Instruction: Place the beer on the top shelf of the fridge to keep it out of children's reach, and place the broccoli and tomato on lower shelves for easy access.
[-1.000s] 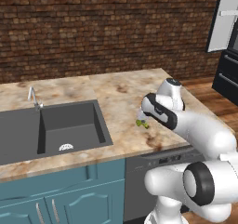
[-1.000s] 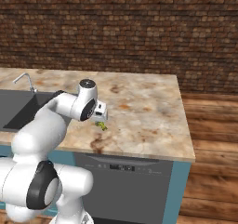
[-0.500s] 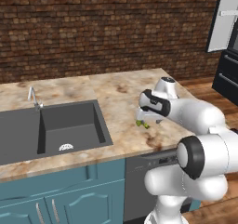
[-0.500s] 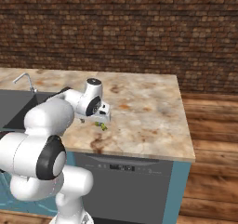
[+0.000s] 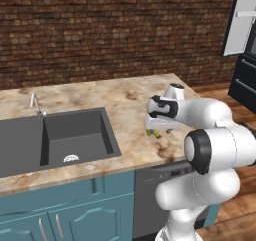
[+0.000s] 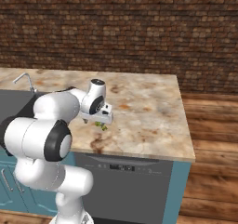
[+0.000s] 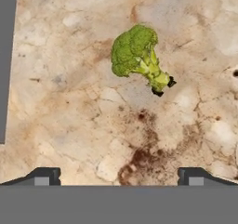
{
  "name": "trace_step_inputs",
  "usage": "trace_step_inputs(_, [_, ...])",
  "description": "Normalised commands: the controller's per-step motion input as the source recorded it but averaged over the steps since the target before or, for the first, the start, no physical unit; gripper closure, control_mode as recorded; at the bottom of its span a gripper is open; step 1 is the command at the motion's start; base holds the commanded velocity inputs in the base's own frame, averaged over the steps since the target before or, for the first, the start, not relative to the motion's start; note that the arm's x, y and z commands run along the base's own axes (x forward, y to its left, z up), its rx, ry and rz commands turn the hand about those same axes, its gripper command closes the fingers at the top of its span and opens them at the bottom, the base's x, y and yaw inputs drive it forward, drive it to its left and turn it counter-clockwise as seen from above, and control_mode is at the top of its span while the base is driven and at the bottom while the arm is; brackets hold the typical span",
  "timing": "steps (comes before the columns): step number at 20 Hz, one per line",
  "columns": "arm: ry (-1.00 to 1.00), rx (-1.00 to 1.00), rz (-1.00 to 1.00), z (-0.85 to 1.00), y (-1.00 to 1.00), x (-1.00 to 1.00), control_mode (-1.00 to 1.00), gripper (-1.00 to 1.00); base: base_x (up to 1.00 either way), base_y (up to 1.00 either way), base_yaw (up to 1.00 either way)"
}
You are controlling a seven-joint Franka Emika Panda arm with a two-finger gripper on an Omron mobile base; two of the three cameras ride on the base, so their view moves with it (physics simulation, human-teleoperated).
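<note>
Two fingers (image 7: pixel 42 177) stand wide apart at the near edge of the hand view, holding nothing. Beyond them, past a dark brown blotch on the speckled stone bench (image 7: pixel 69 125), the broccoli (image 7: pixel 138 56) lies on its side, between the fingers' lines, stem toward the right finger's side.

Broccoli (image 7: pixel 138 56) on its side, on counter.
</note>
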Motion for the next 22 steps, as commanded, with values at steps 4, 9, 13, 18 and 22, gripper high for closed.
trace_step_inputs(4, [0.00, 0.00, 0.00, -0.17, 0.00, 0.23, -1.00, -1.00, 0.00, 0.00, 0.00])
trace_step_inputs(9, [0.00, 0.00, 0.00, -0.22, 0.00, 0.18, -1.00, -1.00, 0.00, 0.00, 0.00])
trace_step_inputs(13, [0.00, 0.00, 0.00, -0.20, 0.00, 0.19, -1.00, -1.00, 0.00, 0.00, 0.00])
trace_step_inputs(18, [0.00, 0.00, 0.00, -0.19, 0.00, 0.20, -1.00, -1.00, 0.00, 0.00, 0.00])
trace_step_inputs(22, [0.00, 0.00, 0.00, -0.18, 0.00, 0.21, -1.00, -1.00, 0.00, 0.00, 0.00])
